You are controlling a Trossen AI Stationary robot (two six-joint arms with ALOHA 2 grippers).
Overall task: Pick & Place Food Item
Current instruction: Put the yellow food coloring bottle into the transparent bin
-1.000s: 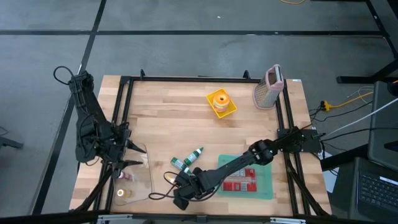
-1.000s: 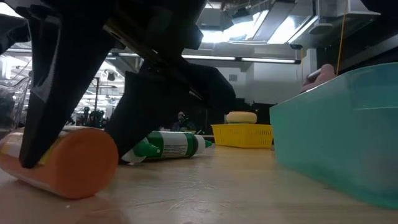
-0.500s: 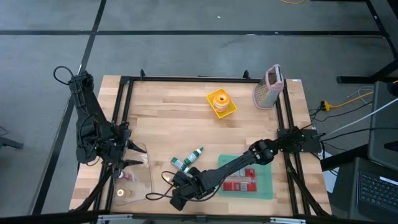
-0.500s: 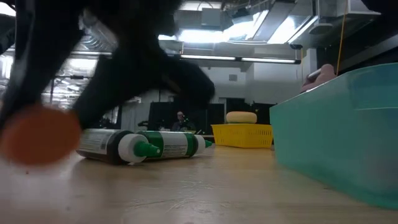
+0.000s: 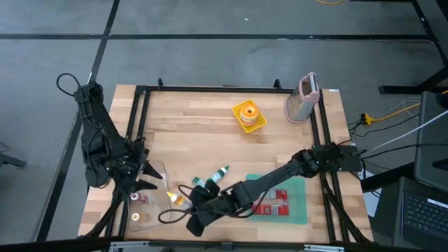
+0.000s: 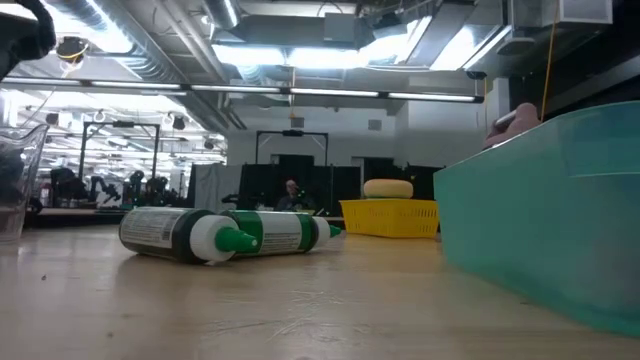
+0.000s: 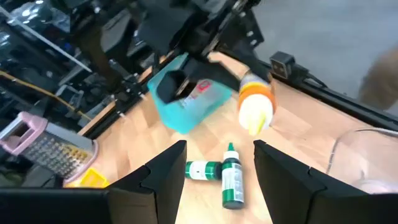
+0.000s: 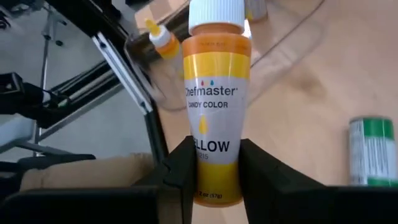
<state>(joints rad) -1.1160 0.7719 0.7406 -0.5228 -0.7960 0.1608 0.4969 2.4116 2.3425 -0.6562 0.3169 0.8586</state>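
From above, the right gripper [image 5: 183, 200] pinches a yellow bottle [image 5: 179, 199] above the table [image 5: 196, 133], beside two green bottles [image 5: 211, 178], a teal tray [image 5: 297, 210] and a clear container [image 5: 155, 203]; the left gripper [image 5: 145, 178], fingers spread, waits near that container. The low view shows the green bottles [image 6: 225, 235], the tray [image 6: 540, 215] and a yellow basket [image 6: 388, 215]. The left wrist view shows a grater [image 7: 43, 142]; the right wrist view alone shows the bottle's [image 8: 216, 106] "YELLOW" label between the fingers [image 8: 180, 165].

Overhead, table-level and wrist cameras share green bottles [image 5: 212, 178].
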